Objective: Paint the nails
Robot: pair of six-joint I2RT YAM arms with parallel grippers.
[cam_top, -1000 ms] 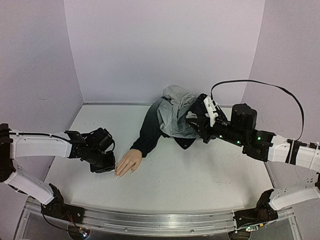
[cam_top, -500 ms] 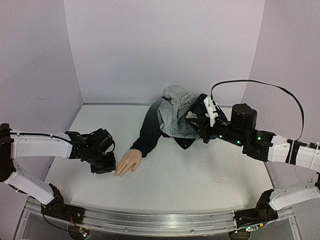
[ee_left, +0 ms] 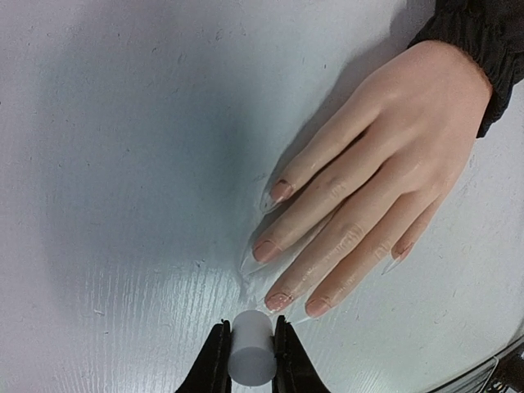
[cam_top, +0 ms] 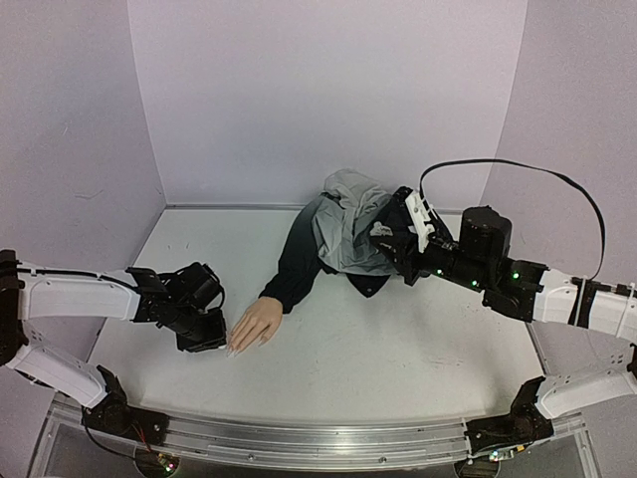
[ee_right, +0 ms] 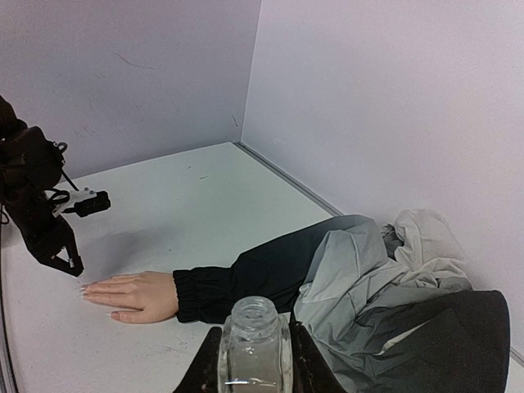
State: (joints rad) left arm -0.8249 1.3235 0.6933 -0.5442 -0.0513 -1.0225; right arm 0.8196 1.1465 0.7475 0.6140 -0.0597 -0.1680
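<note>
**Painting under way, finish not yet readable**

Judging from these views, we are in the middle of the painting step, not at its start or end. Our right fingers [cam_top: 390, 242] are clamped on an open glass bottle [ee_right: 252, 340], its neck uncapped and upright. Our left fingers [cam_top: 212, 340] are clenched on a short white cap [ee_left: 251, 358], which we take to be the brush handle. The bristles are hidden below it, so we cannot tell whether they touch anything.

The nails [ee_left: 281, 191] belong to the mannequin hand [ee_left: 385, 155], which lies palm down and flat on the tabletop [ee_left: 123, 164]. They sit just ahead of our left fingers, with the closest two almost at the cap's end, and well apart from our right fingers, which are off beside the grey garment [ee_right: 360, 262].

Four nails show a dull pinkish-brown patch with long clear tips. The nail on the fifth digit, on the far side of the hand, is half hidden. We cannot tell whether that tone is fresh polish or the hand's own colour, so we count no nail as finished. Capping the bottle is also left to do.

The hand's long axis runs from the dark sleeve [ee_left: 483, 41] down to the fingertips, and it points at our left fingers, slightly across their line of approach.
</note>
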